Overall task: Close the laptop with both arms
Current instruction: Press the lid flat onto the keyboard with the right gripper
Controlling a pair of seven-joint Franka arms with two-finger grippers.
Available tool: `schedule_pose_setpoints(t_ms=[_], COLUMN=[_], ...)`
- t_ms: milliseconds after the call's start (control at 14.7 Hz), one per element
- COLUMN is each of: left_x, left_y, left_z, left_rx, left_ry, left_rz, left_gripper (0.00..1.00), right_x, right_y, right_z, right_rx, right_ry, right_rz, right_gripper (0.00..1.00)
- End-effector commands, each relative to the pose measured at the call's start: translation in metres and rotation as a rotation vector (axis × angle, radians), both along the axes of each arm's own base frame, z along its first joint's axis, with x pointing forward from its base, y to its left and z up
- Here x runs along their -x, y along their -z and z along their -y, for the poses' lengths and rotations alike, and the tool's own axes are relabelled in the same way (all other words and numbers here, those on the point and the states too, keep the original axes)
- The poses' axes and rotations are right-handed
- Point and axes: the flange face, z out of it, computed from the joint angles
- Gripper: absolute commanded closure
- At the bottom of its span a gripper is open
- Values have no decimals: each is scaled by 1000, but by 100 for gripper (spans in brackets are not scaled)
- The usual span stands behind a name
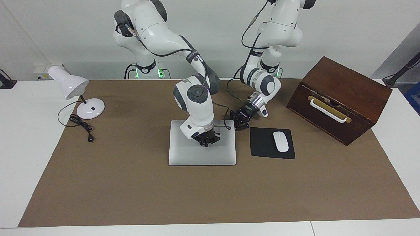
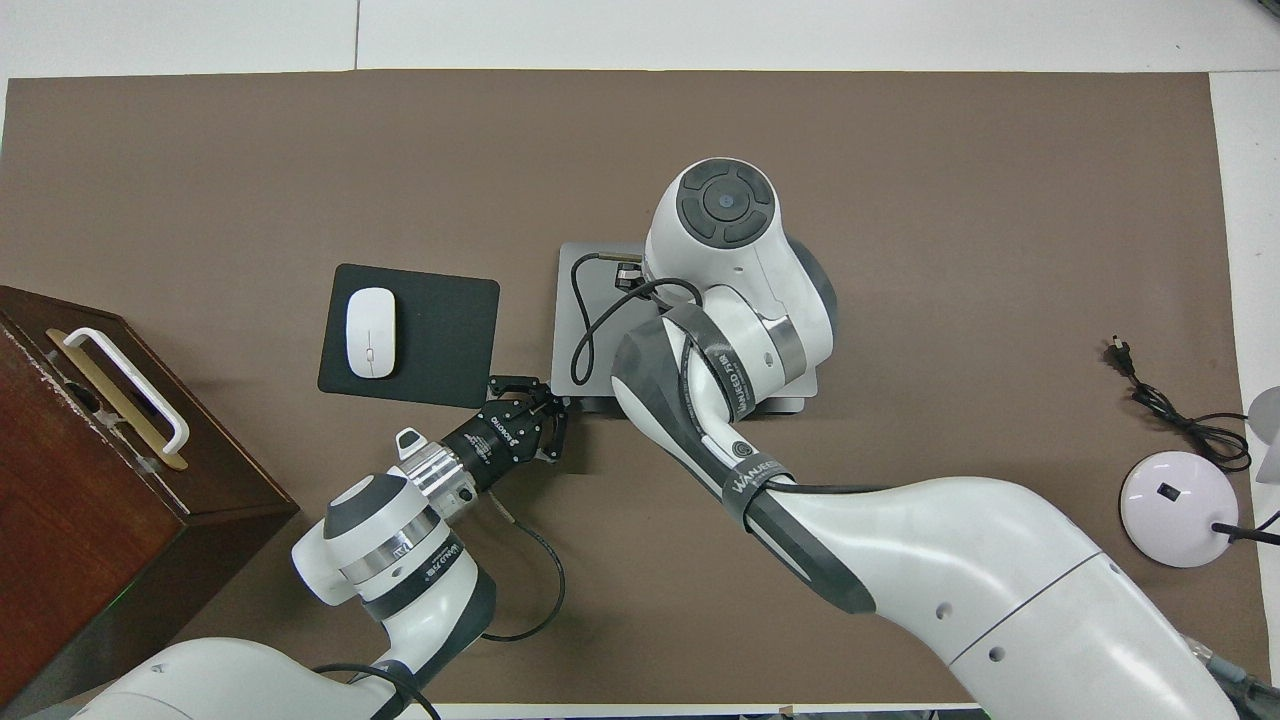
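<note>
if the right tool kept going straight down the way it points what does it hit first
Most likely the lid of the slim silver-grey metal laptop: the right tool, shut, points down at it and looks at or just above the surface; actual contact is unclear.

Bright even light, soft shadows, sharp
</note>
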Motion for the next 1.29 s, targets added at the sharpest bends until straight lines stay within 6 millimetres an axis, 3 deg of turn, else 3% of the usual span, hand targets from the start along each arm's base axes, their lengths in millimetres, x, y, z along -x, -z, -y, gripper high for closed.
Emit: schedule_pose_setpoints(t_ms=[0,884,1224], left_x=[24,24,24], left_y=[71,72,72], left_z=[-42,-43,-43], left_rx=[-150,-150,-151], left_ry=[-84,-86,-86], left_rz=[-147,-149,-150], left_gripper=[100,100,100], right_x=[3,8,2], right_y=[6,21,-2], right_z=[4,6,5], right_rx=[-20,-24,-28], right_ry=[33,37,35], right_rz=[-11,-14,10], right_gripper=[100,100,100])
